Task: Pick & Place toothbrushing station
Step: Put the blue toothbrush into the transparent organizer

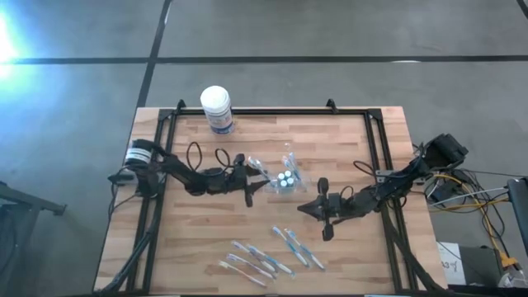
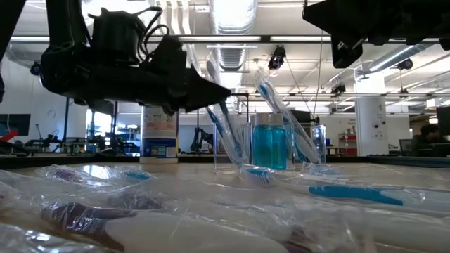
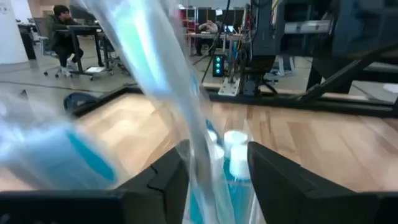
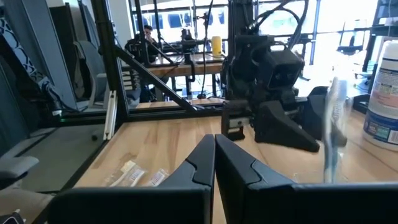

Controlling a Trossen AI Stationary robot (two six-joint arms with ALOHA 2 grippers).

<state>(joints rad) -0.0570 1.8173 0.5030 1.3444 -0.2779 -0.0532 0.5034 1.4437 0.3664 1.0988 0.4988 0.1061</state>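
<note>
The toothbrushing station (image 1: 285, 180) is a small clear holder standing on the wooden table's middle, with blue white-capped bottles in it (image 2: 271, 144). Wrapped toothbrushes lean in it. My left gripper (image 1: 252, 185) is just left of the holder, partly open around a clear-wrapped blue toothbrush (image 3: 186, 118). My right gripper (image 1: 307, 208) is right of and nearer than the holder, well above the table, shut and empty (image 4: 214, 152). My left gripper has the wrapped toothbrush (image 2: 219, 112) between its two parted fingers (image 3: 168, 183), partway along its length. The fingers come level from the table's left and lie across the brush. The brush stands slanted, its upper end above the fingers and its lower end down at the holder.
A white round tub (image 1: 216, 109) with a blue label stands at the table's far edge. Several wrapped toothbrushes (image 1: 264, 257) lie near the front edge, close to the low camera (image 2: 140, 204). Black frame rails (image 1: 272, 111) run round the table.
</note>
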